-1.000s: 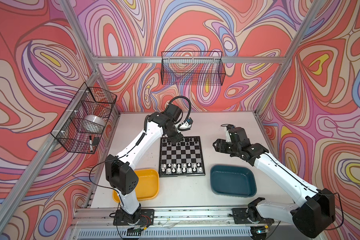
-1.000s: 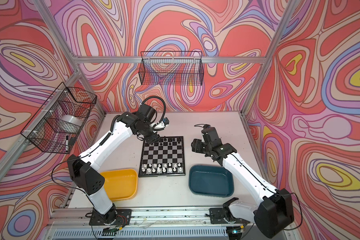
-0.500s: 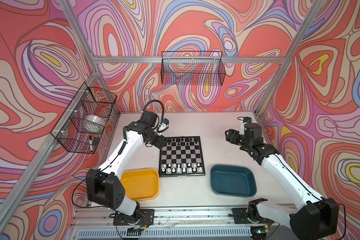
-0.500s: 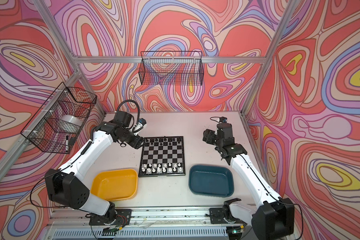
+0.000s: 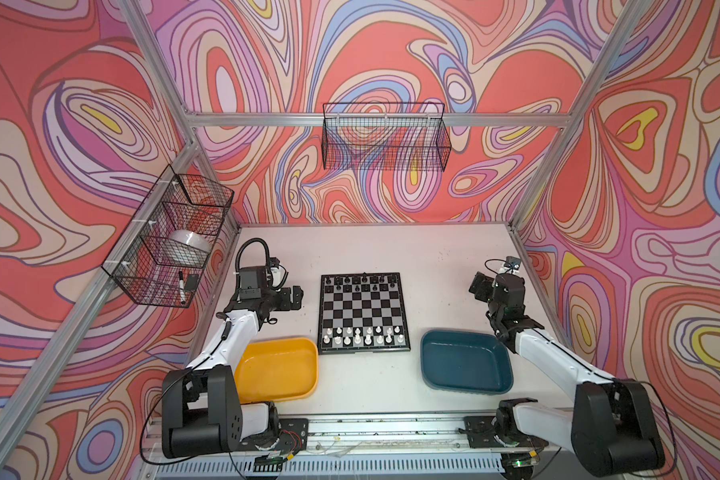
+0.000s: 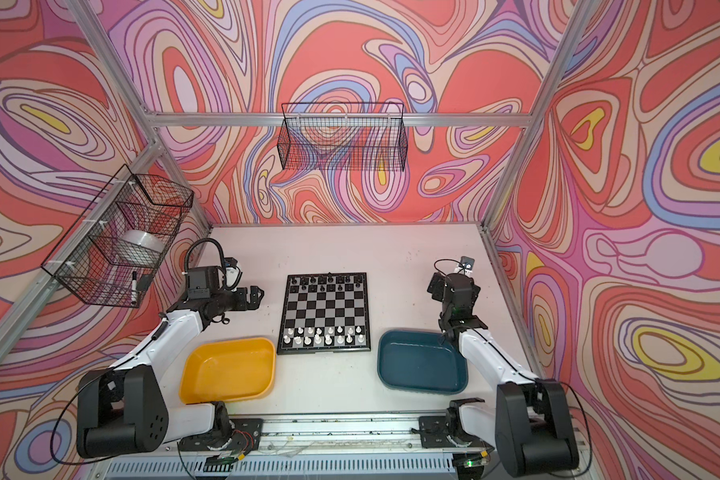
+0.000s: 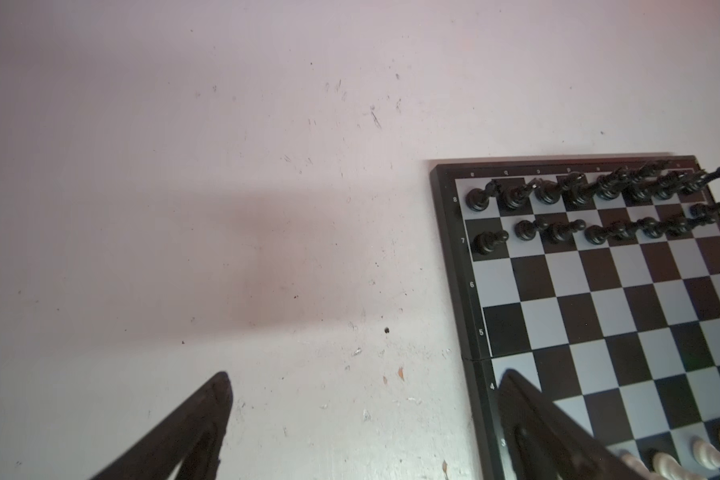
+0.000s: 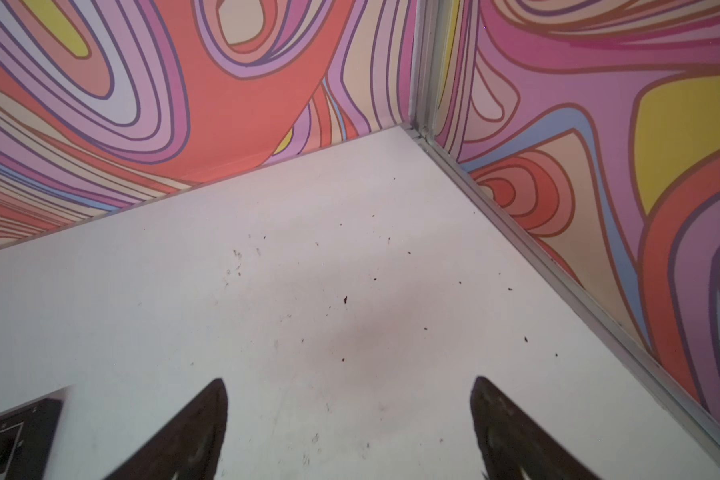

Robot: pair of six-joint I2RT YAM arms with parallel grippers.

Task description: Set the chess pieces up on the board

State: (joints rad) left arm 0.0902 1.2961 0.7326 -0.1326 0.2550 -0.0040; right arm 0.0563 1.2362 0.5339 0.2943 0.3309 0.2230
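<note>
Drawing the left gripper (image 5: 294, 297) off to the left of the board (image 5: 362, 316), away from the far-left corner hovered over a second ago. Swinging the right gripper (image 5: 479, 286) out well to the board's right, clear of the right edge hugged a second ago. Spreading both pairs of fingers wider than before: in the wrist views, standing released over bare table (image 7: 225, 166), grasping nothing. Reading this as backing off after a last placement, and judging the setup finished or nearly so.

Leaving the board lying flat on the table, roughly midway between the two grippers. Showing the black pieces (image 5: 362, 283) in two rows along the board's far edge and the white pieces (image 5: 364, 336) in two rows along its near edge, with the four middle ranks bare. Standing upright in the left wrist view on ranks 8 and 7, with a few in the second row sitting slightly off-centre on their squares. Finding nothing in the yellow tray (image 5: 279, 365) by the board's near-left corner, nor in the teal tray (image 5: 464, 361) by its near-right corner. Not managing a sure count of pieces at this size.
</note>
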